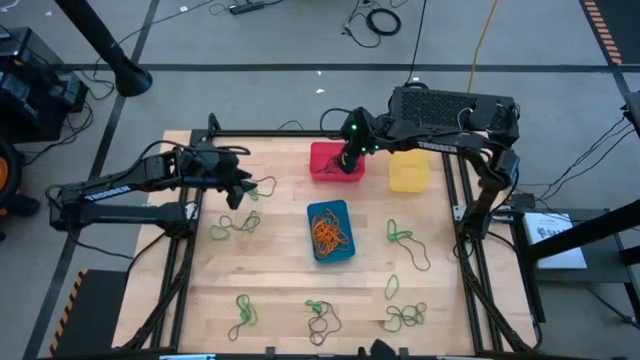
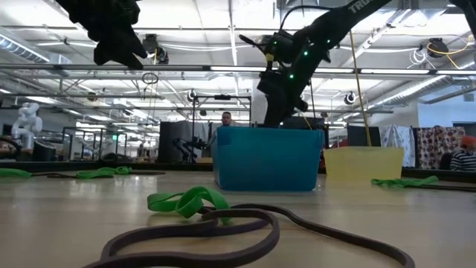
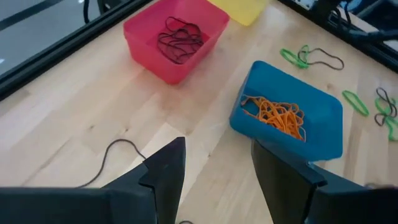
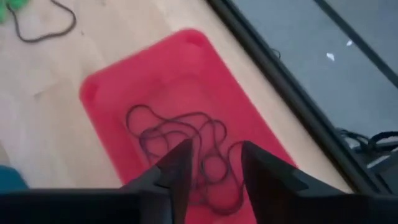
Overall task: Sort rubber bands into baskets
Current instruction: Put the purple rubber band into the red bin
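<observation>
Sorting is partly done: dark bands (image 4: 186, 143) lie in the red basket (image 1: 323, 160) at twelve o'clock, orange ones (image 1: 328, 233) in the blue basket (image 1: 345, 248) at centre; the yellow basket (image 1: 408, 172) looks empty. Green and dark rubber bands (image 1: 402, 234) remain scattered from three to nine o'clock. The right gripper (image 4: 208, 165) hovers over the red basket, fingers apart, empty; the left gripper (image 3: 214, 165) waits at ten o'clock, also spread

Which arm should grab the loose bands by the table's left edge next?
Left. Its open, empty pincer hovers beside the green and dark bands, while the right pincer is over the red basket.
</observation>
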`<state>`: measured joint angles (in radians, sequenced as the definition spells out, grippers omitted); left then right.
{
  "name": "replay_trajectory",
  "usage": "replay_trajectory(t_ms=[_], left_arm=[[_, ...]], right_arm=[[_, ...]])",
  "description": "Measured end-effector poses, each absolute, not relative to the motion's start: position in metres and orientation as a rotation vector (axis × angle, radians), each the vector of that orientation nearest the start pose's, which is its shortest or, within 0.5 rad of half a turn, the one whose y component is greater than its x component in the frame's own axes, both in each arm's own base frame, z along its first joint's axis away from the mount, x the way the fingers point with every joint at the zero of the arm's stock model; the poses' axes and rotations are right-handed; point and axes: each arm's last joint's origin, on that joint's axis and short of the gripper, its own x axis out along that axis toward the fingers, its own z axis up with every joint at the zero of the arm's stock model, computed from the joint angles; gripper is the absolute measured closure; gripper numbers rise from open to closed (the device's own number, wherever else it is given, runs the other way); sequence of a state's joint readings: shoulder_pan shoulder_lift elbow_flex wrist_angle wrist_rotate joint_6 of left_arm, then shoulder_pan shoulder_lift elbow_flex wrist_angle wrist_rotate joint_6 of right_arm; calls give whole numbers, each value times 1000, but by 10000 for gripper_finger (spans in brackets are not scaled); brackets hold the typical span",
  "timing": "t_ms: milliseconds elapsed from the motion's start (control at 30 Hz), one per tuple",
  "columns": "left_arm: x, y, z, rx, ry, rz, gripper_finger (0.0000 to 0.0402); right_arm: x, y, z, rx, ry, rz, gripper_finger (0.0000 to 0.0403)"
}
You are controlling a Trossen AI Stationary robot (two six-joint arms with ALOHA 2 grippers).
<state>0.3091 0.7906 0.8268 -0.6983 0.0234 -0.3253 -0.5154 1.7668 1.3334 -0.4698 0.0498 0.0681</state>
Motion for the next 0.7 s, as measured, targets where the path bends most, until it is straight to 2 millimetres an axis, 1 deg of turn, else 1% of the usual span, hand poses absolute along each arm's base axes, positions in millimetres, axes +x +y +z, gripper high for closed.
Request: replay_trajectory(t_ms=[67, 167, 233, 333, 400, 533, 700], left_arm=[[147, 44, 300, -391, 616, 359, 210], [148, 43, 300, -346, 629, 332, 210], [150, 42, 299, -321, 639, 312, 210], [153, 42, 297, -294, 661, 283, 210], [158, 43, 295, -272, 675, 264, 210], [170, 46, 291, -239, 677, 217, 210], [188, 48, 286, -250, 658, 118, 210]], right_arm=[[325, -183, 247, 275, 870, -553, 262], [315, -168, 263, 322, 885, -533, 252], [304, -155, 273, 401, 918, -487, 250], [288, -128, 286, 554, 1004, -396, 252], [278, -106, 290, 630, 1100, -353, 256], [265, -63, 295, 651, 1277, -344, 263], [266, -16, 287, 649, 1336, -342, 270]])
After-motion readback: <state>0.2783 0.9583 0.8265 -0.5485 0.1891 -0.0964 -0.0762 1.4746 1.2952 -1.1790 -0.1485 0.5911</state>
